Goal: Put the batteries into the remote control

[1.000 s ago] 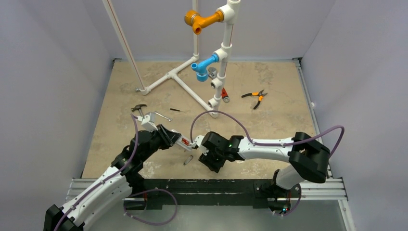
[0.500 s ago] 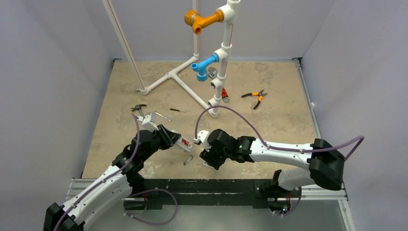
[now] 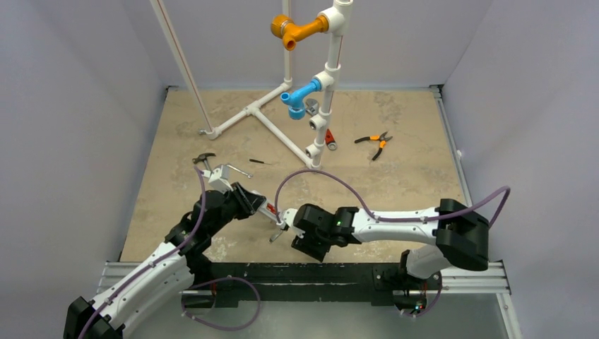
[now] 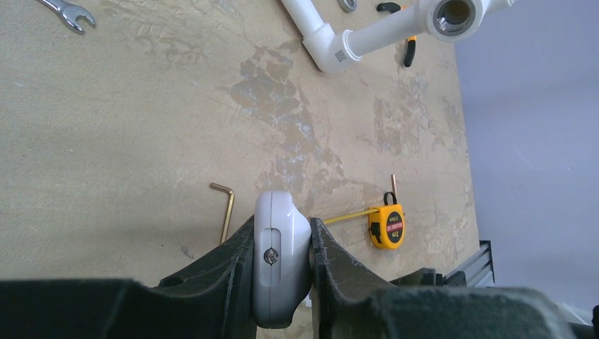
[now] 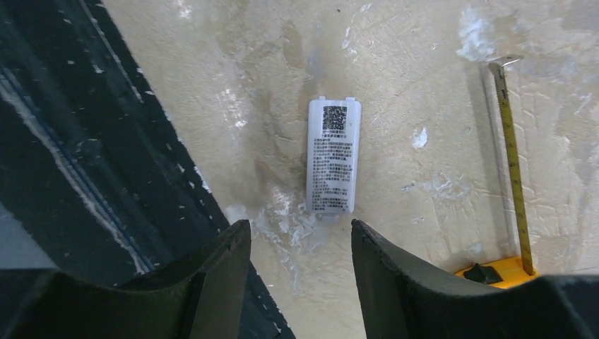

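Low, left arm (image 3: pixel 152 268) forward with remote control (image 4: pixel 280 261)

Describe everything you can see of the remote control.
The remote control is a pale grey-white plastic handset, seen end-on from the left wrist: a rounded tip and a small screw in a recess. The left gripper is shut on it, one black finger against each side, holding it above the table. In the top view a little red shows on it.
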Controlling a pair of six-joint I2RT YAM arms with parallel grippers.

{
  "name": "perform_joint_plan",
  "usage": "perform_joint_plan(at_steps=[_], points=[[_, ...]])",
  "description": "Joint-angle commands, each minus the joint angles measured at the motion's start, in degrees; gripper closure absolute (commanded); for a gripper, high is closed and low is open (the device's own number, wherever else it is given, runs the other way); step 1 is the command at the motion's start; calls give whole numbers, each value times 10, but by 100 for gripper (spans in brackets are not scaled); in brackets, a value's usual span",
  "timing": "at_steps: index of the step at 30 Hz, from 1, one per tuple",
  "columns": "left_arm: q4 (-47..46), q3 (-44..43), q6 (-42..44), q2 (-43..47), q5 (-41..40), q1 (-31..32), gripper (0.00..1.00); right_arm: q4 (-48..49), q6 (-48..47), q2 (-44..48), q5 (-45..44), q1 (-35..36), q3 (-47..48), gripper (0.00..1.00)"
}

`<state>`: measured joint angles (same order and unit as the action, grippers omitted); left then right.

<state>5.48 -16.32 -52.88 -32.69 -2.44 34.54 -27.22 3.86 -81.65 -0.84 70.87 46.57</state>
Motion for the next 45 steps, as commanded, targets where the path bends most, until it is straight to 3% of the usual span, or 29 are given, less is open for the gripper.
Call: perform_joint_plan(at_steps=[1, 8, 13, 23, 45], points=[[-26, -30, 9, -5, -1, -3, 100, -23, 16, -38, -44, 13, 30, 49], [-25, -32, 9, -5, -1, -3, 100, -13, 28, -71, -94, 16, 41, 50], [-26, -32, 8, -9, -2, -3, 100, 4, 29, -78, -70, 16, 37, 57], [-39, -31, 7, -20, 6, -3, 100, 35, 54, -89, -57, 17, 24, 58], [-68, -32, 11, -31, 14, -3, 100, 42, 109, -100, -73, 18, 28, 81]])
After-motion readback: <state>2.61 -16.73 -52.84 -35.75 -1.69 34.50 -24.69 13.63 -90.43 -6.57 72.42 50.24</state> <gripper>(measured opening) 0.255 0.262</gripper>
